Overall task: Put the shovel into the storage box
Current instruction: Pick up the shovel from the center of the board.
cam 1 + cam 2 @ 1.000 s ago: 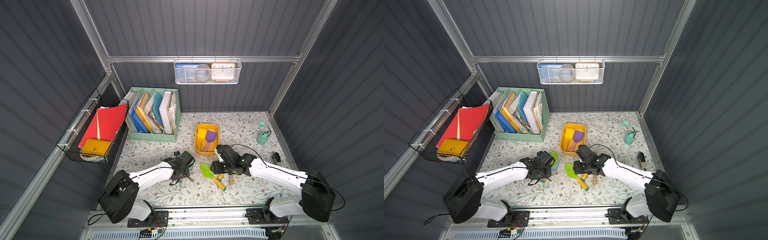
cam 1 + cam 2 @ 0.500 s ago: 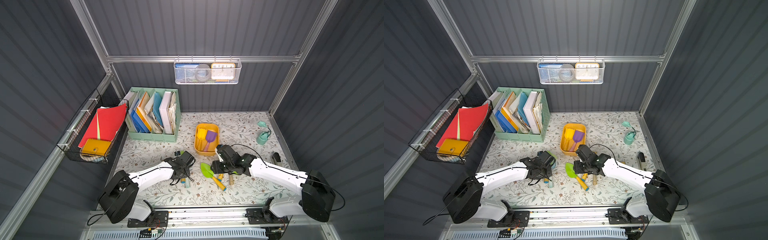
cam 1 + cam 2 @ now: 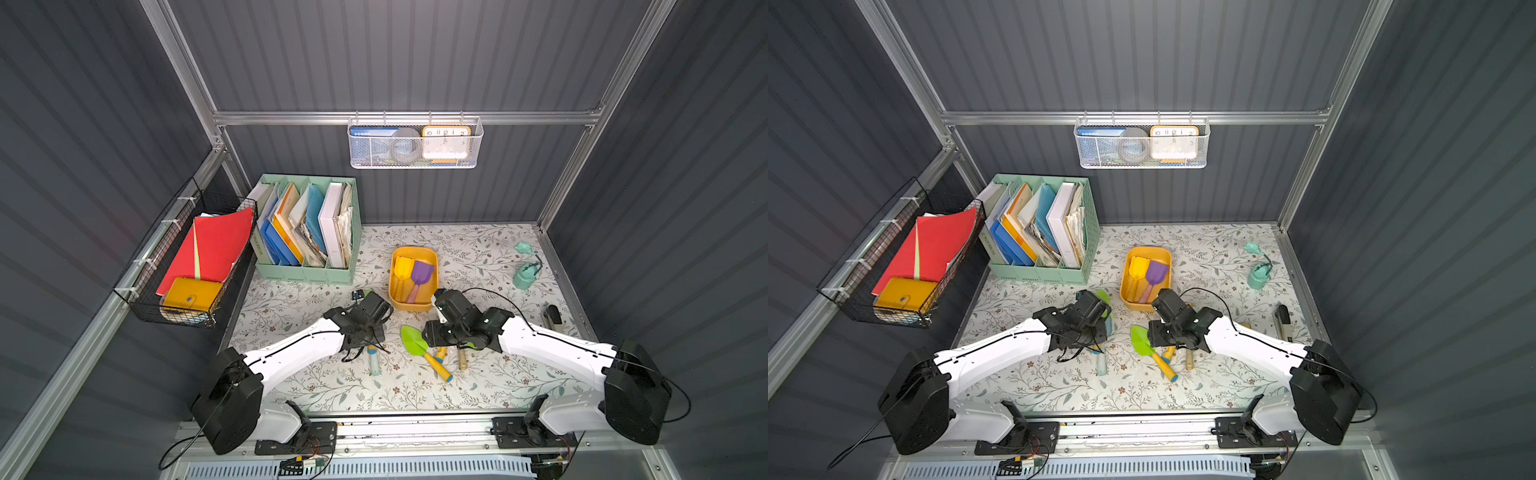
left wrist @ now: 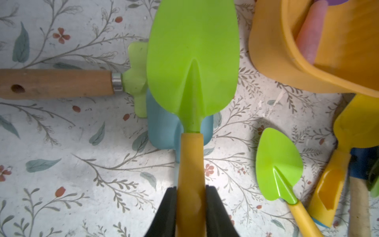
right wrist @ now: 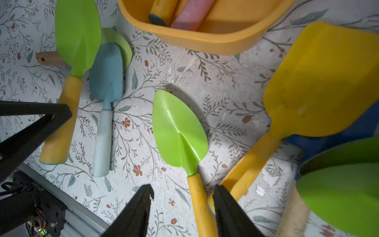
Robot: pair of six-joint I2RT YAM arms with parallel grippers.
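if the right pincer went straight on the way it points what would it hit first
Most likely the loose green shovel: its yellow handle lies between the right pincer's open jaws, with the blade straight ahead. The box sits beyond it. Depth is unclear.

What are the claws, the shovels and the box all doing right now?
left gripper: shut on green shovel by its handle
right gripper: open, over other green shovel
storage box: upright, holding yellow shovel and purple shovel
blue shovel: lying on table

Purple shovel (image 3: 423, 273) in storage box (image 3: 409, 306)
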